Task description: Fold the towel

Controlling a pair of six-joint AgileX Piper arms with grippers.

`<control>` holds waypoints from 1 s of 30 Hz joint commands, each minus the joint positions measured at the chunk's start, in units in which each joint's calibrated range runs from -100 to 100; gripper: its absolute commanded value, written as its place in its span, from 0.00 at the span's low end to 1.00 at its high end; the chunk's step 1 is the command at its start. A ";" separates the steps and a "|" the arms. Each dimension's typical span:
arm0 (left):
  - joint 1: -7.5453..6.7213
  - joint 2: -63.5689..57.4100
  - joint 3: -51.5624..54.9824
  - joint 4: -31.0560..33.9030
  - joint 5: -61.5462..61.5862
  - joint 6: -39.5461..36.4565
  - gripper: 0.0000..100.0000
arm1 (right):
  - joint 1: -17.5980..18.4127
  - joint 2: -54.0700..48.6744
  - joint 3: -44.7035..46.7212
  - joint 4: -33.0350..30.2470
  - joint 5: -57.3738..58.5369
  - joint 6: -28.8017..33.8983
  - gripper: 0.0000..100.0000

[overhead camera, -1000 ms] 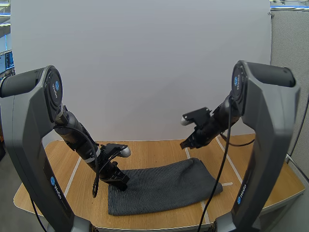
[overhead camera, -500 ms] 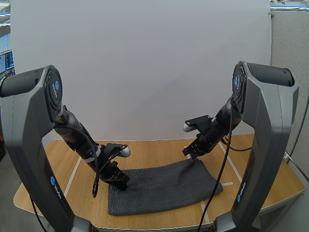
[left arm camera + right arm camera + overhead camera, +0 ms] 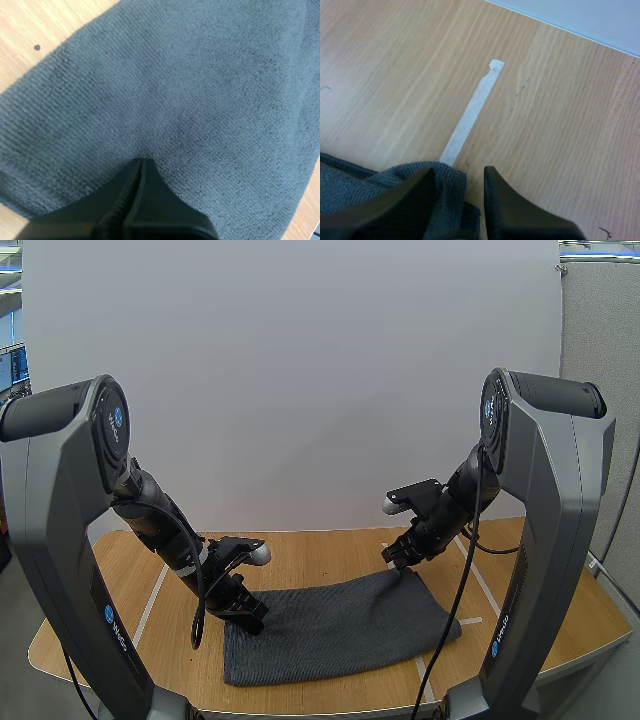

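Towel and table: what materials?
Towel: dark grey cloth, likely terry or microfibre; matte, with fine looped rows of pile. Table: light wood or wood-look laminate, can't tell which; streaky grain, smooth with a faint sheen.

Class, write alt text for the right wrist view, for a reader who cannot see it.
The right gripper is open around a corner of the grey towel on the wooden table. A strip of pale tape runs from that corner across the bare wood.
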 commanded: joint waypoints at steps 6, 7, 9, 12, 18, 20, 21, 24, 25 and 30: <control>0.06 1.42 1.14 6.25 -8.30 -0.12 0.00 | -0.21 4.05 -0.41 -0.73 -0.52 -0.45 0.61; 0.06 1.42 1.14 6.25 -8.30 -0.12 0.00 | -0.21 4.04 -0.41 -0.73 -0.52 -0.45 0.61; 0.06 1.42 1.14 6.25 -8.30 -0.12 0.00 | -0.21 4.04 -0.41 -0.73 -0.52 -0.48 0.59; 0.06 1.42 1.14 6.25 -8.31 -0.12 0.00 | -0.21 4.04 -0.41 -0.73 -0.52 -0.48 0.38; 0.06 1.42 1.14 6.25 -8.31 -0.12 0.00 | -0.28 4.04 -0.41 -0.73 -2.02 -0.39 0.00; 0.06 1.42 1.14 6.25 -8.31 -0.12 0.00 | -0.74 3.92 -0.41 -0.73 -2.73 -0.39 0.00; 0.06 1.42 1.14 6.25 -8.31 -0.12 0.00 | -1.08 3.77 -0.41 -0.73 -3.17 -0.39 0.00; 0.06 1.42 1.14 6.25 -8.31 -0.12 0.00 | -2.39 2.59 -0.41 -0.84 -3.14 -0.29 0.00; 0.06 1.42 1.14 6.25 -8.31 -0.12 0.00 | -2.76 2.15 -0.41 -0.84 -3.14 -0.39 0.00; 0.06 1.42 1.14 6.25 -8.31 -0.12 0.00 | -3.43 0.33 -0.41 -0.92 -3.62 -0.77 0.00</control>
